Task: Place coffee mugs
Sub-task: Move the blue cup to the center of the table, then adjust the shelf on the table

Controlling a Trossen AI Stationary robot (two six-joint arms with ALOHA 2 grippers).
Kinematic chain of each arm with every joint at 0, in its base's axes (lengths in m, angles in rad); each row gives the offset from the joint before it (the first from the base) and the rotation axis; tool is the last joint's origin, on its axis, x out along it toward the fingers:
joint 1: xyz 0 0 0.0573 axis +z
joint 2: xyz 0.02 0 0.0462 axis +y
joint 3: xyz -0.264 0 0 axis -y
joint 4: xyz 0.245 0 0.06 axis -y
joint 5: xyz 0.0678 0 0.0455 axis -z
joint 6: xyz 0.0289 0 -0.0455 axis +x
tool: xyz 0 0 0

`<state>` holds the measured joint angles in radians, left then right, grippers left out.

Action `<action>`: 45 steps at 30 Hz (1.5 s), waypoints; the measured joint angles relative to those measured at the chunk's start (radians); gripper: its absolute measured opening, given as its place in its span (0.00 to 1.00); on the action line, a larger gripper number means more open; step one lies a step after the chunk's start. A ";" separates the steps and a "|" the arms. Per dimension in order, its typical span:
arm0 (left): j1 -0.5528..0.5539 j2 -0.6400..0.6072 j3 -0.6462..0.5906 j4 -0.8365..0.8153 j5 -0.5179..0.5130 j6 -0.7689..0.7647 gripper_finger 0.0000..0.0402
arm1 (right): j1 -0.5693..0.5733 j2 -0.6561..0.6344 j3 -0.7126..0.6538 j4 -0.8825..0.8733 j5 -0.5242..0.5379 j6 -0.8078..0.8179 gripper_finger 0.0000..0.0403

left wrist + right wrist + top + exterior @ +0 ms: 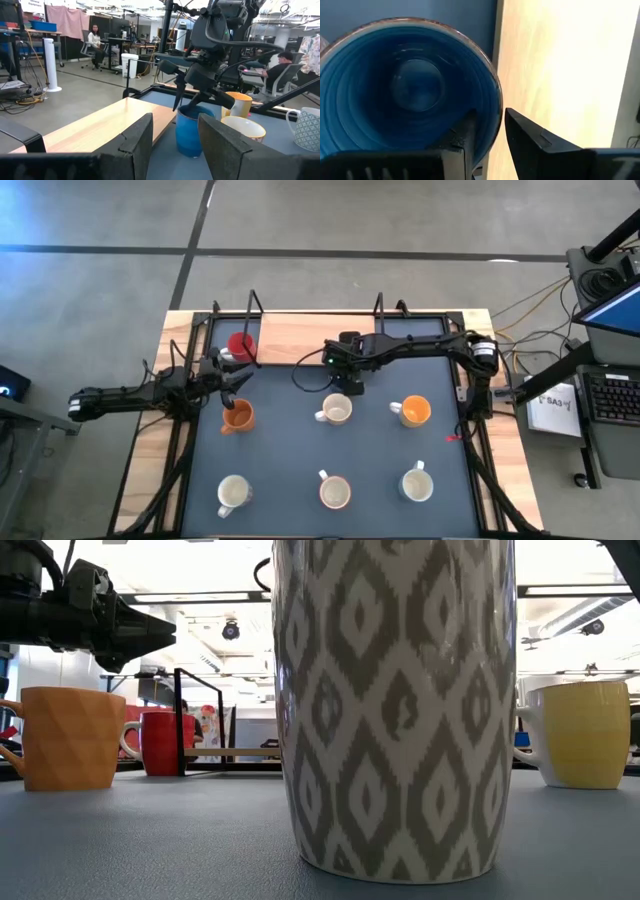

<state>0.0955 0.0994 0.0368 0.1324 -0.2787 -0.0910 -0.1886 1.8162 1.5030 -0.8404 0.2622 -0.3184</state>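
- Dark fingers of the right gripper (487, 137) stand astride the rim of the blue mug (410, 90), one inside and one outside, with a narrow gap, so the grip looks loosened.
- This mug stands on the grey mat (280, 470) near its far edge, just beside the wooden strip.
- Left gripper (172, 145) hovers near the mat's left edge, fingers part open and empty, beside an orange mug (237, 416).
- Risk, I judge: if the right gripper lifts before opening fully, a finger may drag the rim and tip the mug.
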 joint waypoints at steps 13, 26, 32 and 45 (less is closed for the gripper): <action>0.000 0.000 0.000 0.000 0.000 0.000 0.35 | -0.059 -0.090 0.155 -0.198 0.058 0.402 0.22; 0.000 0.001 0.000 0.000 0.000 0.000 0.35 | -0.213 -0.166 0.129 -0.383 0.061 0.720 0.23; 0.000 0.002 0.000 0.000 0.000 0.000 0.35 | -0.232 -0.165 0.121 -0.381 0.064 0.711 0.21; 0.000 0.002 0.000 0.000 0.000 0.000 0.35 | -0.286 -0.164 0.117 -0.432 0.081 0.711 0.20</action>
<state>0.0955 0.1013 0.0368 0.1325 -0.2787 -0.0910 -0.4744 1.6520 1.6202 -1.2723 0.3430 0.3929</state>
